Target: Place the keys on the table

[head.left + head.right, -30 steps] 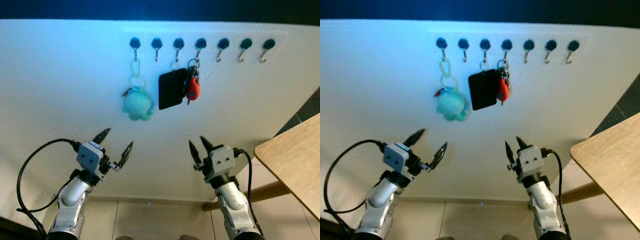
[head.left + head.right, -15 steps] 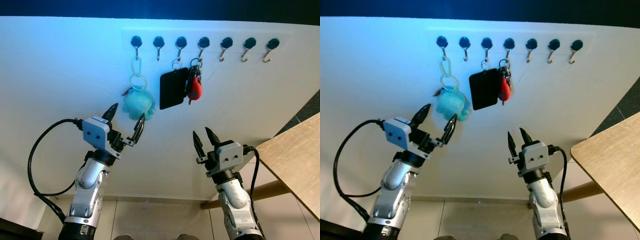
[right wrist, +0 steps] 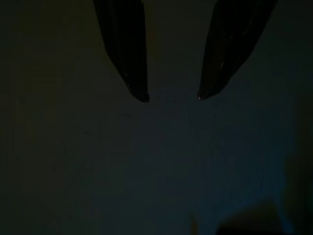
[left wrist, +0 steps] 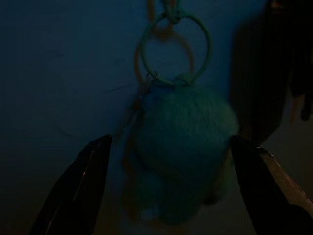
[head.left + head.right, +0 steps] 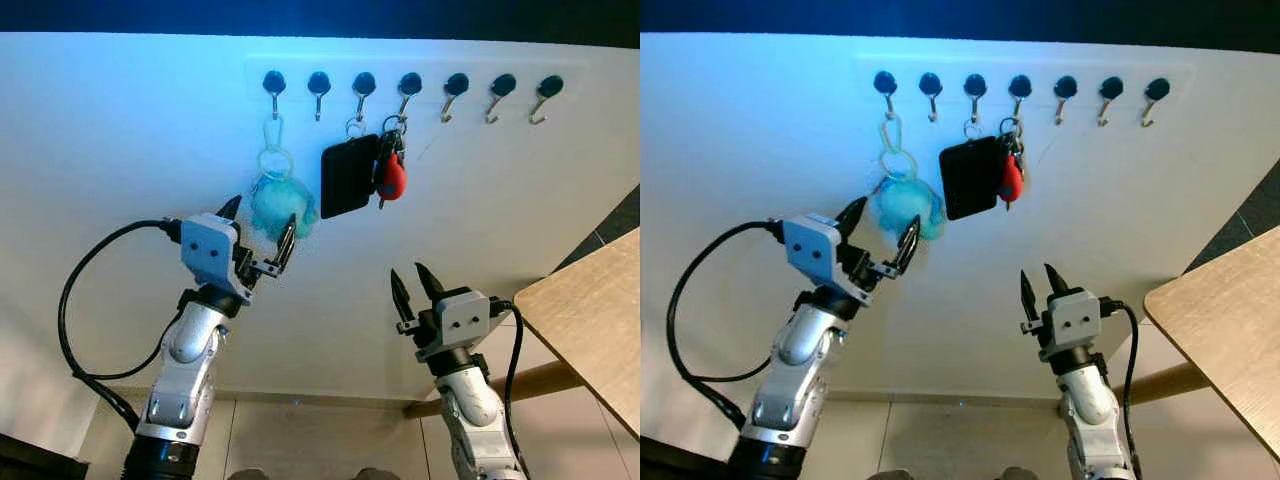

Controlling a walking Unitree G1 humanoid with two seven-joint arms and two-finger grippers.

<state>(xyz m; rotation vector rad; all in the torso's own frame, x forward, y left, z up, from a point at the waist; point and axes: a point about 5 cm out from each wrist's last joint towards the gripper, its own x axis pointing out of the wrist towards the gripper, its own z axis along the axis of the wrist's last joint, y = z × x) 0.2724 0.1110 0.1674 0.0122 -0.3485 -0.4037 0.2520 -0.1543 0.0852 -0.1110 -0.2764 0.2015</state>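
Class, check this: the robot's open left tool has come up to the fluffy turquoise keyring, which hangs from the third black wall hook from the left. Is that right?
Not quite. The fluffy turquoise keyring hangs from the first black wall hook from the left, as the left eye view shows. The rest stands: the open left tool is at that keyring.

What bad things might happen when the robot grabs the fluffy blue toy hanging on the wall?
1. The left gripper is open around the fluffy teal keychain. The plush is soft, so the fingers may squash it and slip off.
2. Its ring chain hangs on a hook. Pulling straight down might snag it; lifting first looks safer.
3. The black pouch and red tag hang close beside and could get knocked.
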